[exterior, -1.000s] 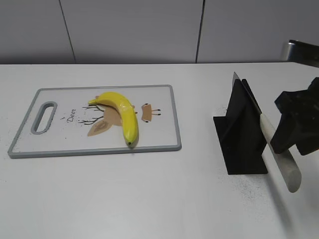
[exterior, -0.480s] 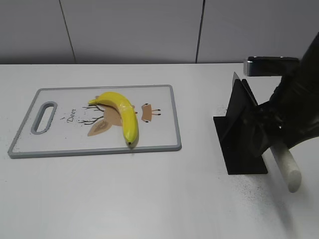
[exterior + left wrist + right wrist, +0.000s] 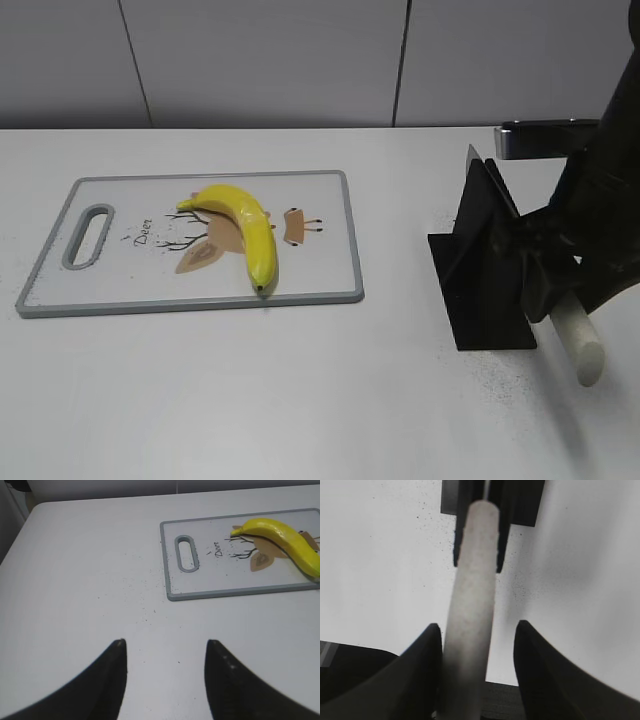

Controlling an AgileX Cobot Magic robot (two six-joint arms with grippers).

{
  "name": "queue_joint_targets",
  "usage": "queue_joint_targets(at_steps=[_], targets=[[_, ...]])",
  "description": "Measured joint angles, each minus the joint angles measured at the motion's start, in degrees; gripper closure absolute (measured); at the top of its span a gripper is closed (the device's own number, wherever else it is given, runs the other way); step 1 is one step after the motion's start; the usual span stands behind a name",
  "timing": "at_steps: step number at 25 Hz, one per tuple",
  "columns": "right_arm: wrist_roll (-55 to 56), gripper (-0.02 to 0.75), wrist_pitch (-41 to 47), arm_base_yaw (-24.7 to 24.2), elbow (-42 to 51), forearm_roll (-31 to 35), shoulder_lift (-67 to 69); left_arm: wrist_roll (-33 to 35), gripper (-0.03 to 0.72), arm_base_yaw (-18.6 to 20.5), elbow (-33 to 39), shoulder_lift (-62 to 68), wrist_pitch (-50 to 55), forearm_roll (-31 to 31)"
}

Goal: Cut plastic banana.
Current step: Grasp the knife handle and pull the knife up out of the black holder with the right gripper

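Note:
The plastic banana (image 3: pixel 245 228) lies whole on the white cutting board (image 3: pixel 320 272), dark tip toward the front edge; it also shows in the left wrist view (image 3: pixel 280 534) on the board (image 3: pixel 200 586). A knife with a white handle (image 3: pixel 577 345) rests in a black stand (image 3: pixel 485 275) at the right. My right gripper (image 3: pixel 553 292) is open and straddles the handle (image 3: pixel 472 595); the handle lies against the left finger, with a gap to the right one. My left gripper (image 3: pixel 165 642) is open and empty above bare table, left of the board.
The board has a grey rim and a handle slot (image 3: pixel 88 235) at its left end. Fine dark specks dot the table around the stand (image 3: pixel 520 500) and near the board. A grey wall closes off the back.
My right arm has shifted slightly and come down a little over the knife, and its open jaws sit around the handle. Banana, board and stand have not moved.

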Motion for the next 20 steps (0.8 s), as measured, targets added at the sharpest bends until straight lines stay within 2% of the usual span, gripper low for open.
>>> queue_joint_targets(at_steps=[5, 8, 10, 13, 20], targets=[[0.0, 0.356, 0.6, 0.0, 0.0, 0.0, 2.0, 0.0, 0.199, 0.0, 0.0, 0.0, 0.0, 0.0], [0.3, 0.384, 0.7, 0.0, 0.0, 0.1, 2.1, 0.0, 0.199, 0.0, 0.0, 0.0, 0.0, 0.0], [0.5, 0.435, 0.8, 0.0, 0.0, 0.3, 2.1, 0.0, 0.199, 0.0, 0.0, 0.0, 0.0, 0.0], [1.2, 0.551, 1.2, 0.0, 0.0, 1.0, 2.1, 0.0, 0.199, 0.0, 0.0, 0.0, 0.0, 0.0], [3.0, 0.551, 1.3, 0.0, 0.0, 1.6, 2.0, 0.0, 0.200, 0.0, 0.0, 0.0, 0.0, 0.0]])
